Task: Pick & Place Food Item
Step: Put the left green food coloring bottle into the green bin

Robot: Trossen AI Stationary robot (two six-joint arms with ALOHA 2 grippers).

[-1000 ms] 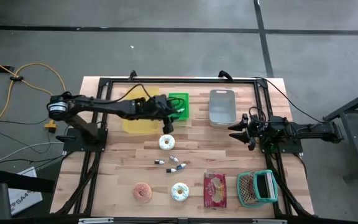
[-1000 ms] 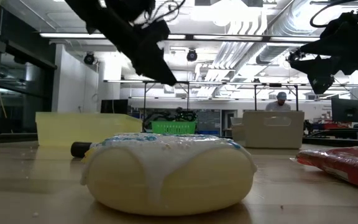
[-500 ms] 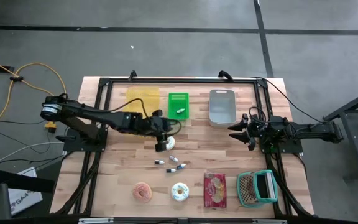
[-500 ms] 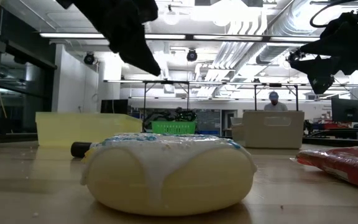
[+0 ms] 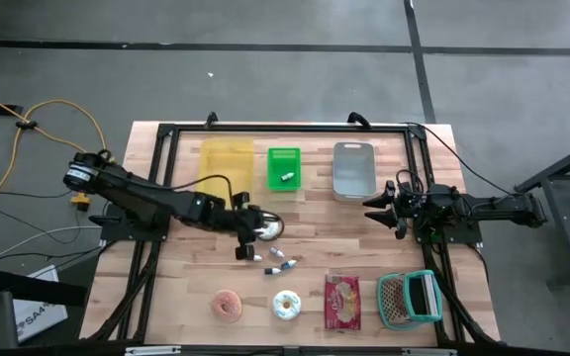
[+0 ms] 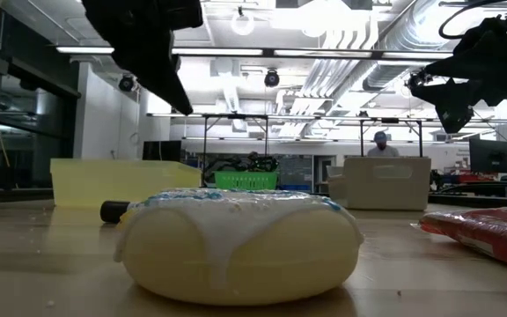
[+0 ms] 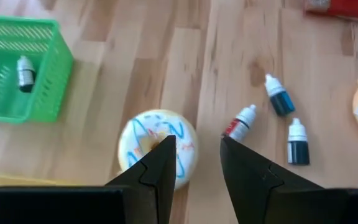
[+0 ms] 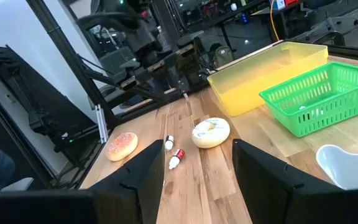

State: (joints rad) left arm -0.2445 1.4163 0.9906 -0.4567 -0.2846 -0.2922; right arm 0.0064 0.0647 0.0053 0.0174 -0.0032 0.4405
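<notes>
A white iced donut [image 5: 266,227] lies flat on the wooden table near its middle, also seen in the left wrist view [image 7: 156,146] and the right wrist view [image 8: 211,132]. My left gripper [image 5: 251,226] hangs open above the table just left of this donut, slanting down, nothing between its fingers [image 7: 197,142]. A pink donut [image 5: 228,305] and a second white iced donut [image 5: 286,305] lie near the front edge; the latter fills the low view [image 6: 236,242]. My right gripper [image 5: 378,208] waits open at the right side [image 8: 197,155].
Four small dropper bottles [image 7: 278,102] lie just beyond the donut toward the near edge. At the back stand a yellow bin [image 5: 226,163], a green basket [image 5: 284,168] holding a small bottle, and a grey bin [image 5: 354,170]. A red packet [image 5: 341,302] and a teal basket [image 5: 409,299] sit front right.
My left gripper has swung from beside the green basket toward the table's near edge and a little left, ending beside the iced donut's left side. It has turned with the swing. Its fingers have stayed open. No object has moved.
</notes>
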